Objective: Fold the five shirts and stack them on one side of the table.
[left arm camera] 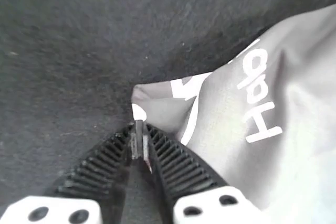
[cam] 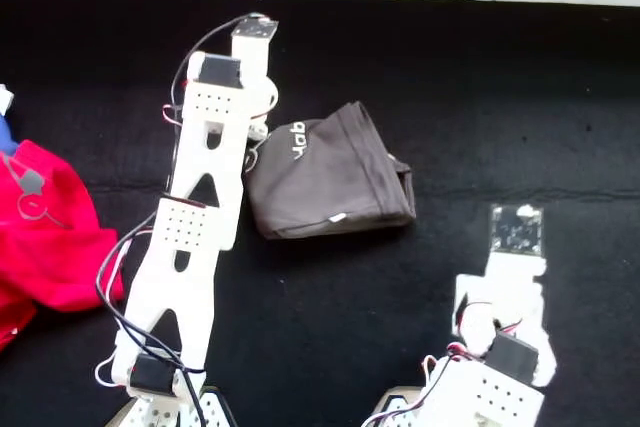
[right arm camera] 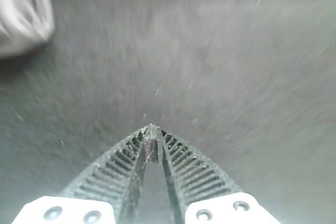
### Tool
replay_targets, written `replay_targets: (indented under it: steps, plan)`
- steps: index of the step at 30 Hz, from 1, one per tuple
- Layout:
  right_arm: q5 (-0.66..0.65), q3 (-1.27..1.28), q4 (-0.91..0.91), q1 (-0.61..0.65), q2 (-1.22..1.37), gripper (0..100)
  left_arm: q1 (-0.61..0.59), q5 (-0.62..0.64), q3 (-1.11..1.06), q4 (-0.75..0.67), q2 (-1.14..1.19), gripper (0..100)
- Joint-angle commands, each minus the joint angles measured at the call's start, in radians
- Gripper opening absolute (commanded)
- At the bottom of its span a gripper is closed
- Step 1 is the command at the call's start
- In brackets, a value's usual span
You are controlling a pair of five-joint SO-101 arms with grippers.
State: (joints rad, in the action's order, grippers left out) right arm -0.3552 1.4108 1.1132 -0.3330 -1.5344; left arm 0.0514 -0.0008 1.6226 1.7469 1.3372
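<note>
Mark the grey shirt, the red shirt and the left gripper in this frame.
grey shirt [cam: 330, 177], high view, middle of the folded bundle.
red shirt [cam: 50, 232], high view, middle of the crumpled cloth.
left gripper [left arm camera: 138, 139], left wrist view, where its fingertips meet.

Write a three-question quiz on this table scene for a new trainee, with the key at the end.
1. True or false: the right gripper is gripping the grey shirt.
2. Which gripper has its tips at a corner of the grey shirt? A) the left gripper B) the right gripper C) neither
3. Fill in: the crumpled shirt at the edge of the table is coloured ____.

Key: 1 false, it is shut over bare table; 2 A; 3 red.
</note>
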Motion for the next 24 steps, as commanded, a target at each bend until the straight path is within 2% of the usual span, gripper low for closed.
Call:
replay_targets:
  steps: [1,4,8,12,19,24]
  plan:
    - [0.008,-0.197,0.074,0.088,0.045,0.6,-0.018,0.006,0.041,0.000,0.016,1]
    - [0.018,-0.351,0.111,0.193,0.217,0.6,-0.033,0.008,0.041,-0.031,0.064,1]
    - [0.127,-0.585,0.124,0.309,0.533,0.6,-0.047,0.008,0.042,-0.038,0.085,1]
    - [0.169,-0.788,0.124,0.440,0.791,0.6,-0.044,0.008,0.035,-0.040,0.077,1]
    - [0.230,-1.009,0.120,0.664,1.082,0.6,-0.045,0.009,0.035,-0.041,0.077,1]
    - [0.241,-1.098,0.114,0.723,1.237,0.6,-0.044,0.009,0.035,-0.043,0.079,1]
